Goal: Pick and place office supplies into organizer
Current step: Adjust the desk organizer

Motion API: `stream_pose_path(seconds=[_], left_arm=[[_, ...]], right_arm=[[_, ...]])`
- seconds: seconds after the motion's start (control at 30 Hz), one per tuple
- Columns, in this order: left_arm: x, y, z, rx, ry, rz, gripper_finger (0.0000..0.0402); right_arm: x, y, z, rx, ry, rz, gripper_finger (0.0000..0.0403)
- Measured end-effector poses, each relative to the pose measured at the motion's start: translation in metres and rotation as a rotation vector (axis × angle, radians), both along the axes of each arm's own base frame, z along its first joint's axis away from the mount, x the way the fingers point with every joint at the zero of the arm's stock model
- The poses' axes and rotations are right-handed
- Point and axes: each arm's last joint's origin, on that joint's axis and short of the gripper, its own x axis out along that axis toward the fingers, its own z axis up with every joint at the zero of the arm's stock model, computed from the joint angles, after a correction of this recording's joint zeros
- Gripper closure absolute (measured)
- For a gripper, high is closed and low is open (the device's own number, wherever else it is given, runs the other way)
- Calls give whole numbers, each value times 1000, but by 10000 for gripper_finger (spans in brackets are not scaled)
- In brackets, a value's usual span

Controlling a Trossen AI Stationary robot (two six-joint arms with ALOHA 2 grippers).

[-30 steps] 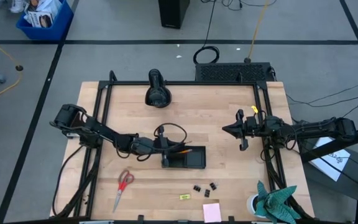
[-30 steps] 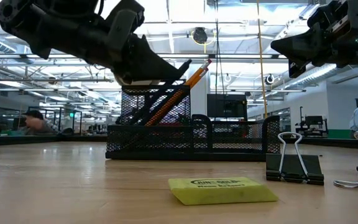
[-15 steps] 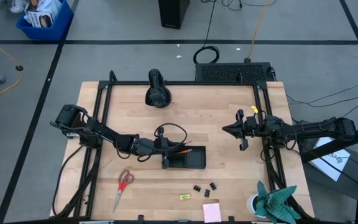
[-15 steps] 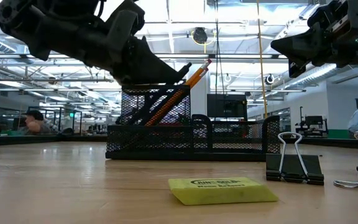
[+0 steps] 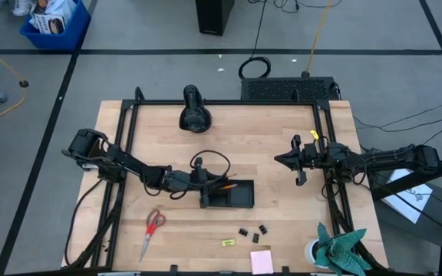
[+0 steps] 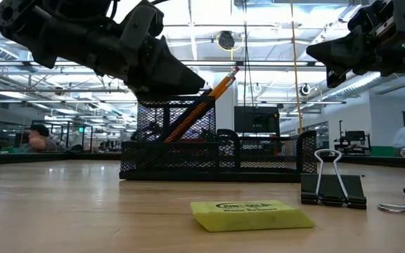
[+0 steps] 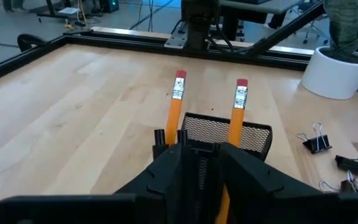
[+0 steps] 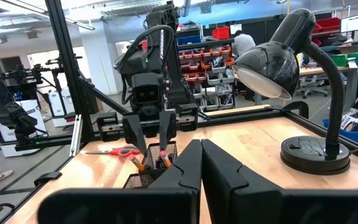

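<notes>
My left pincer (image 5: 202, 184) hangs over the left end of the black wire-mesh organizer (image 5: 229, 196), its dark wedge fingers (image 7: 166, 174) parted a little and gripping nothing. Two orange pencils (image 7: 175, 107) lean in the tall mesh cup. My right pincer (image 5: 282, 160) waits far right, closed and empty. Red-handled scissors (image 5: 152, 229), binder clips (image 5: 253, 230), a flat yellow piece (image 5: 228, 242) and a pink pad (image 5: 262, 261) lie on the wooden table (image 5: 252, 138).

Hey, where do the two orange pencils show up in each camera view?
High view: orange pencils at the organizer's left end, mid-table.
Low view: pencils leaning from the mesh cup, centre.
Left wrist view: pencils centre, erasers up.
Right wrist view: pencils lower left.
Shared landmark: the organizer.
</notes>
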Motion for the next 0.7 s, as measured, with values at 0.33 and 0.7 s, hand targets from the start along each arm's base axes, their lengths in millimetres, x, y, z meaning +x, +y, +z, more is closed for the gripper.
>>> stream_pose_path(seconds=[0.33,0.7], left_arm=[[13,-11,21,12,-24,-39,283],[25,-42,62,367,312,162,378]], right_arm=[[0,0,0,0,0,0,399],[0,0,0,-1,0,0,399]])
